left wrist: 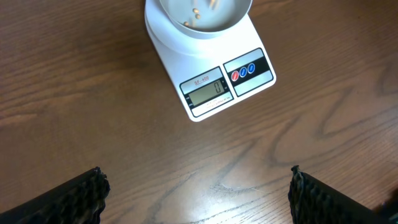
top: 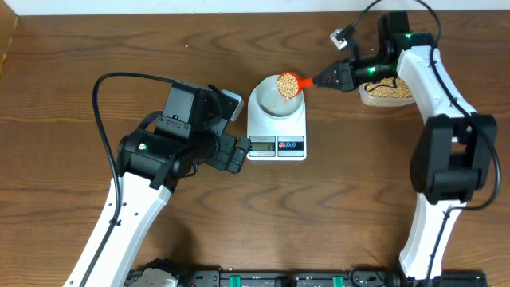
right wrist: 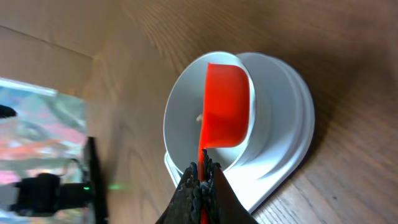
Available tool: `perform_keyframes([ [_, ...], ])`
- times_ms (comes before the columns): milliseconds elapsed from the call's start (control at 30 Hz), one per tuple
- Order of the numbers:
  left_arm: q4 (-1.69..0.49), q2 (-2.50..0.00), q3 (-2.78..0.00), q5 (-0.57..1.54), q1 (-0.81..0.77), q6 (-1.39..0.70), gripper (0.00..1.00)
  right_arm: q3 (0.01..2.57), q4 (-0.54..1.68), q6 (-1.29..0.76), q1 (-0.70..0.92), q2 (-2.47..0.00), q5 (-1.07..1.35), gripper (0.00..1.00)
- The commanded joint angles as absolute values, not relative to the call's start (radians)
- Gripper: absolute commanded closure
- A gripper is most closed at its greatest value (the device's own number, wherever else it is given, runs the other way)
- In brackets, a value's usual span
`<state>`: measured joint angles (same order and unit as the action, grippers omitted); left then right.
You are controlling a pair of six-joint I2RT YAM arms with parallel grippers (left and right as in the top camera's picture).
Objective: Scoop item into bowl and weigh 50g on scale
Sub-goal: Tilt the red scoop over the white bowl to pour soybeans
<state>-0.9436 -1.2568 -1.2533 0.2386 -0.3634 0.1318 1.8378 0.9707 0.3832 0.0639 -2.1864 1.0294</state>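
Our right fingers (right wrist: 188,194) pinch the full scoop (right wrist: 227,106) above the bowl (right wrist: 180,118); if we tip quickly, beans (top: 285,81) may bounce out. Left fingers (left wrist: 74,199) stand wide, empty.

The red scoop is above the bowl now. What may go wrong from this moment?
1. The red scoop, held by the right gripper, is heaped with beans and hangs near the rim of the bowl; some may fall outside.
2. The scale reads 0; tipping the whole load at once may overshoot 50 g.
3. The open left gripper hovers well above the scale's height; a touch on the way down could disturb the reading.
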Motion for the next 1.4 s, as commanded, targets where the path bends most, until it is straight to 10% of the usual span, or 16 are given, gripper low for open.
perform_keyframes([
  [0, -0.949, -1.262, -1.253, 0.25, -0.359, 0.142, 0.05, 1.846, 0.973, 0.425, 0.091, -2.095, 0.973, 0.99],
  [1367, -0.949, -1.262, -1.252, 0.25, -0.359, 0.142, 0.05, 1.847, 0.957, 0.435, 0.22, -2.066, 0.709, 0.99],
])
